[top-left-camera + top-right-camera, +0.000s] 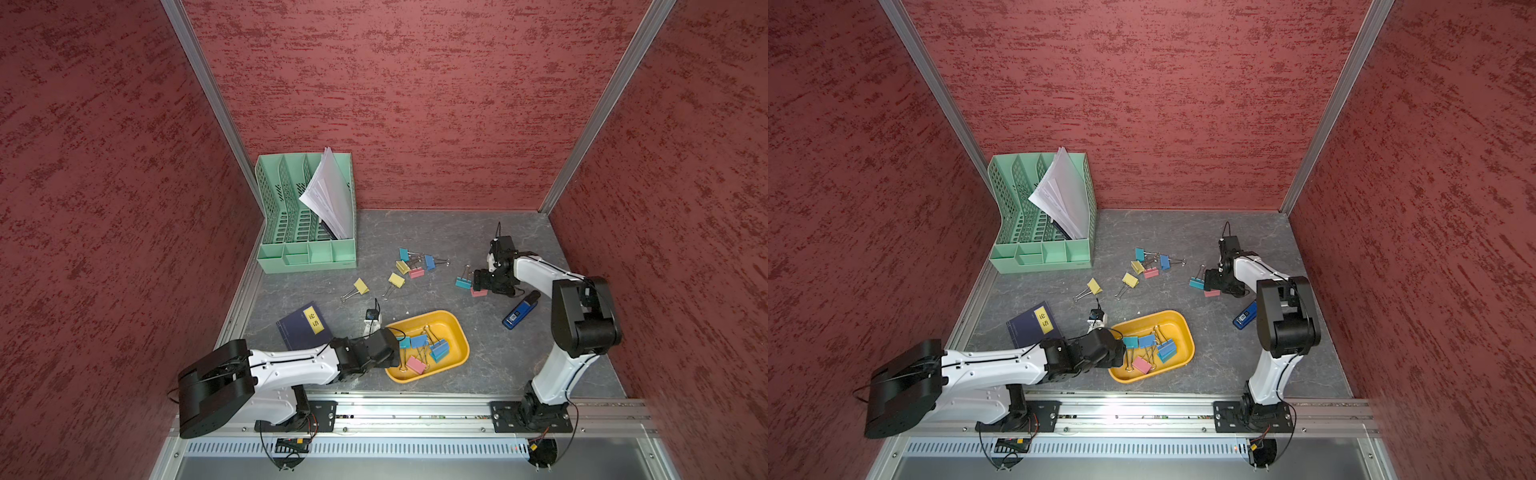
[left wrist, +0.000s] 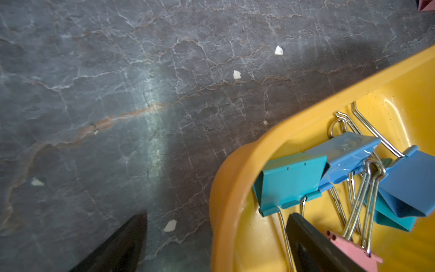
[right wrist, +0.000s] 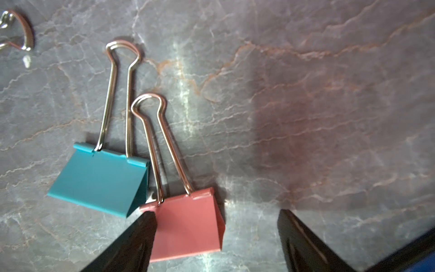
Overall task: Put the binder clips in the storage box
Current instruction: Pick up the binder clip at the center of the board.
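The shallow yellow-orange storage box [image 1: 446,326] stood at the front of the grey surface [image 1: 478,237]. The left jaws were spread across its rim, the right jaws spread over a pink clip [image 3: 188,226]. At least four binder clips [image 1: 419,340] lay inside the box, and eight lay outside on the surface.

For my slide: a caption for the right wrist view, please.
Open right gripper over a pink binder clip, teal clip beside it.

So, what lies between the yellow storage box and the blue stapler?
Nothing: only bare grey table separates the storage box from the stapler, as both top views show.
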You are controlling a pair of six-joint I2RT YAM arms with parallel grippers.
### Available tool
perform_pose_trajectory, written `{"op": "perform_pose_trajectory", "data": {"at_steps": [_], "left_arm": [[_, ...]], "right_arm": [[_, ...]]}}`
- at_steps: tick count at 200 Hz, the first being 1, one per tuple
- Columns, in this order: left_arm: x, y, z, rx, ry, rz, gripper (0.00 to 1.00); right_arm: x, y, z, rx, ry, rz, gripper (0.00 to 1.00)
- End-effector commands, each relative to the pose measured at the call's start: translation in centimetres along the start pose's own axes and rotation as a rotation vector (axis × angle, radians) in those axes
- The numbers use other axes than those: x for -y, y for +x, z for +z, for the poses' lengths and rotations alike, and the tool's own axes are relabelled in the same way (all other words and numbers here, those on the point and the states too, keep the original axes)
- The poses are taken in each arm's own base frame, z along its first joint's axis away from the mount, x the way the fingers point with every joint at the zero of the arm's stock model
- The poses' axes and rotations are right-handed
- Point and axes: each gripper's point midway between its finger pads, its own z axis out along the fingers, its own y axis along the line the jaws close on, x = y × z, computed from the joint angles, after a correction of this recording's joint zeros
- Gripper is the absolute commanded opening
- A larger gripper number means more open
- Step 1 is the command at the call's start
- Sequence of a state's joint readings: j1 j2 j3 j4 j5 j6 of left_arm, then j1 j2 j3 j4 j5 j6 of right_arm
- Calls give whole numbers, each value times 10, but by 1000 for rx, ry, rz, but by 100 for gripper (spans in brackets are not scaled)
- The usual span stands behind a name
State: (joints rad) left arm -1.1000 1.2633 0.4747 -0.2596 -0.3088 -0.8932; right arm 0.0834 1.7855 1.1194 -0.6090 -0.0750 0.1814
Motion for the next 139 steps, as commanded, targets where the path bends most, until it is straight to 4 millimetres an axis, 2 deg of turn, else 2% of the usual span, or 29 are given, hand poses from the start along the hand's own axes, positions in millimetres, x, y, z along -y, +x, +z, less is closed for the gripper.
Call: {"op": "perform_pose_trajectory", "data": {"at_steps": [1, 32, 54, 82, 105, 139], "left_arm": [[-21, 21, 5, -68, -60, 13, 98], [-19, 21, 6, -70, -58, 13, 98], [-18, 21, 7, -71, -53, 13, 97], [-17, 22, 8, -75, -53, 16, 98], [-18, 22, 8, -74, -56, 17, 98], [-20, 23, 6, -73, -60, 21, 98]], "right_arm": [[-13, -8, -18, 72, -61, -22, 87], [-22, -2, -30, 81, -86, -57, 88], [-24, 4, -32, 80, -95, -102, 94], [-29, 14, -28, 57, -81, -178, 95], [-23, 18, -19, 31, -11, -225, 95], [-15, 12, -13, 35, 54, -238, 95]]}}
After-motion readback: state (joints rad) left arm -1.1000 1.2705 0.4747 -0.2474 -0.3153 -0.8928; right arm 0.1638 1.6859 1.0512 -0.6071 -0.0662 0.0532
